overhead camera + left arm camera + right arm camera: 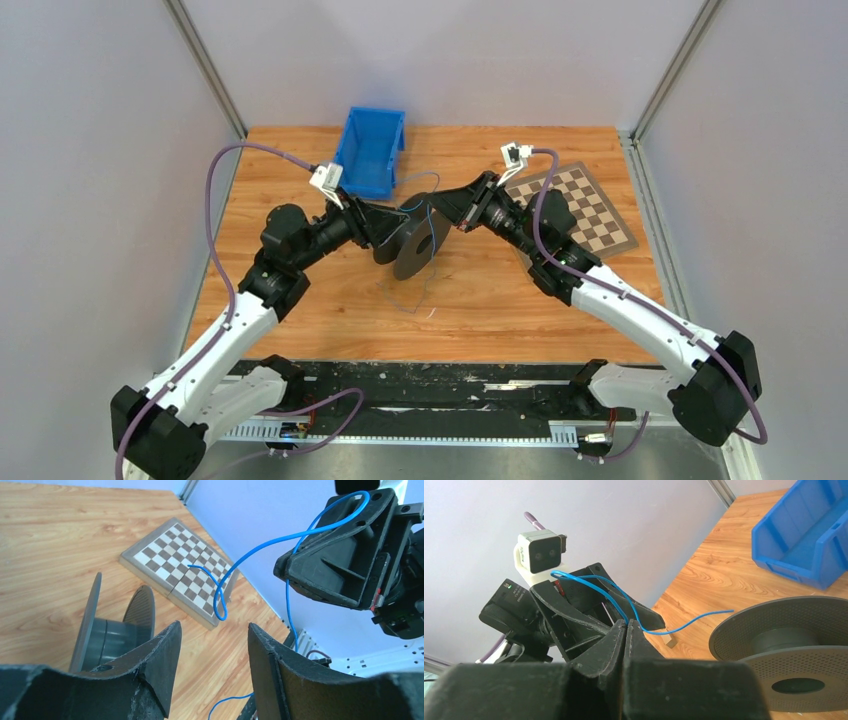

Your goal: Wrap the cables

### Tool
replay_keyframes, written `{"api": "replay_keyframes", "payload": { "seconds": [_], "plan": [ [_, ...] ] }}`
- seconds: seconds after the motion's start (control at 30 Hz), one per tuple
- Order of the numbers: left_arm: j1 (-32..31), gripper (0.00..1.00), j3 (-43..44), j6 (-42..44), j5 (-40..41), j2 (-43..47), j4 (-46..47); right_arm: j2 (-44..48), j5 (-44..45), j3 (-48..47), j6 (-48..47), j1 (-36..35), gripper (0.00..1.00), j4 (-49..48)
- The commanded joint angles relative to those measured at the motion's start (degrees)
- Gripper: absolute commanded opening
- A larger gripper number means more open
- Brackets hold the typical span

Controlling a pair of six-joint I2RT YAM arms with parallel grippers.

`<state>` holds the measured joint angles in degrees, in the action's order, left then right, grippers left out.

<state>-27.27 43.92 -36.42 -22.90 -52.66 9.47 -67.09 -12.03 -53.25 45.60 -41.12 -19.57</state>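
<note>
Over mid-table, seen from above, the thin cable (431,228) is curling loosely about the black spool (418,250). Left wrist view: the left gripper (215,630) is gaping empty; right wrist view: the right gripper (626,625) is pinching the cable

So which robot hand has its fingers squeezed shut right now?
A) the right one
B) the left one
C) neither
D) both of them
A: the right gripper has its fingers pressed together on the thin blue wire, while the left gripper has a clear gap between its fingers.
</note>
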Motion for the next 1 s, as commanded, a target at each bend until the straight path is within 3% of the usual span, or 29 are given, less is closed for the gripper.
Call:
{"api": "replay_keyframes", "payload": {
  "seconds": [0.0, 0.3, 0.53, 0.73, 0.77, 0.87, 0.97],
  "plan": [
    [-0.02, 0.60, -1.70, -3.13, 0.71, 0.99, 9.59, 1.75, 0.06, 0.60, 1.11, -0.36, 0.00, -2.90],
    [-0.07, 0.54, -1.21, -5.57, -0.39, -2.29, 13.33, 2.00, -0.82, 1.85, 1.34, -0.36, 0.00, -4.53],
    [-0.12, 0.37, -1.30, -6.25, -0.97, -3.28, 13.46, 2.73, 0.33, 2.45, 1.11, -0.36, 0.00, -4.38],
    [-0.09, 0.37, -2.36, -6.47, -0.75, -3.22, 12.59, 2.92, 1.85, 3.49, 1.36, -0.37, 0.00, -4.44],
    [-0.03, 0.34, -2.53, -6.93, -0.92, -3.45, 13.25, 2.86, 1.65, 3.58, 1.55, -0.36, 0.00, -4.62],
    [-0.09, 0.12, -2.75, -7.64, -1.30, -4.12, 14.42, 2.62, 1.20, 3.55, 1.69, -0.36, 0.00, -4.78],
    [-0.07, 0.01, -2.67, -7.58, -0.54, -4.07, 13.77, 3.17, 1.76, 3.95, 1.52, -0.28, 0.00, -4.43]
  ]
}}
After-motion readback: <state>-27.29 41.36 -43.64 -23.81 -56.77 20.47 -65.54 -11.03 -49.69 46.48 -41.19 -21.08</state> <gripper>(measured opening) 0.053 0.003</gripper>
